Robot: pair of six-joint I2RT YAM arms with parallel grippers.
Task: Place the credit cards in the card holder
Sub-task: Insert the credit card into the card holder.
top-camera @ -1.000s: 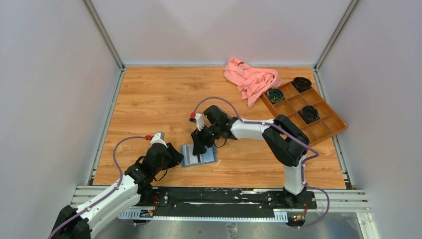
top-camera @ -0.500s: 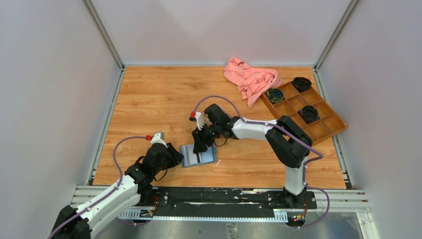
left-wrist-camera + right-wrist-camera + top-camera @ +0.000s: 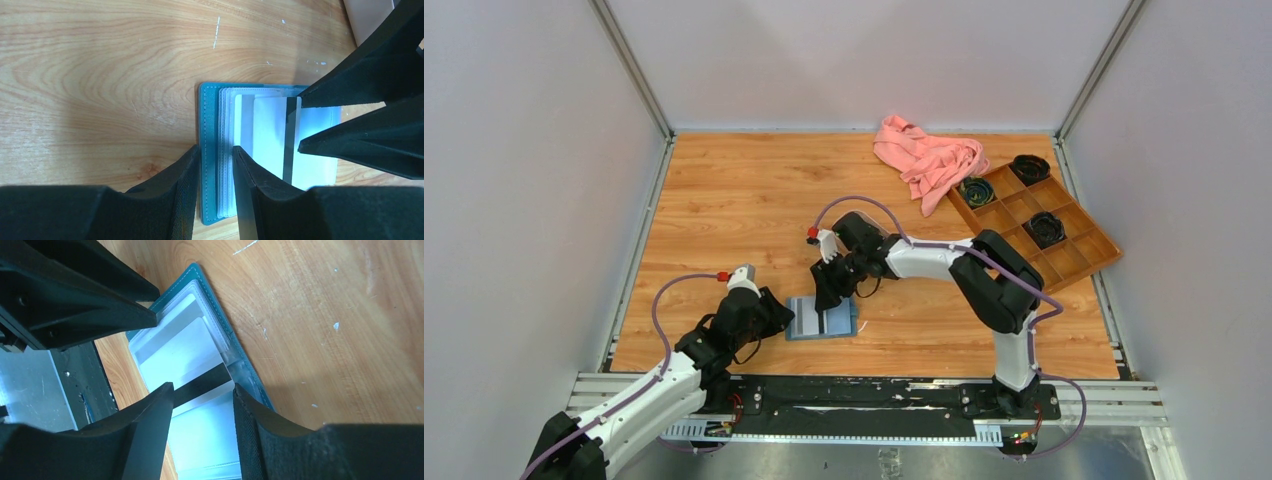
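Observation:
The teal-blue card holder [image 3: 839, 325] lies open on the wooden table near the front edge, its clear sleeves facing up. My left gripper [image 3: 781, 318] is partly open at its left side, with the teal cover [image 3: 209, 150] and the stacked sleeves showing between the fingers [image 3: 215, 152]. A white-grey credit card [image 3: 270, 135] with a black stripe lies in the sleeves [image 3: 185, 347]. My right gripper [image 3: 827, 298] hovers over the card's striped end, its jaws apart [image 3: 201, 387] and the stripe showing between them. The holder's teal edge [image 3: 248, 371] runs beside the right finger.
A crumpled pink cloth [image 3: 929, 160] lies at the back right. Beside it stands a brown compartmented wooden box [image 3: 1079, 255] holding round black items [image 3: 1044, 228]. Grey walls close in three sides, and a metal rail [image 3: 854, 395] runs along the front.
The right gripper's jaws have narrowed and its tip has shifted slightly. The card holder now lies squarer to the table edge. The left gripper has stayed in place, partly open.

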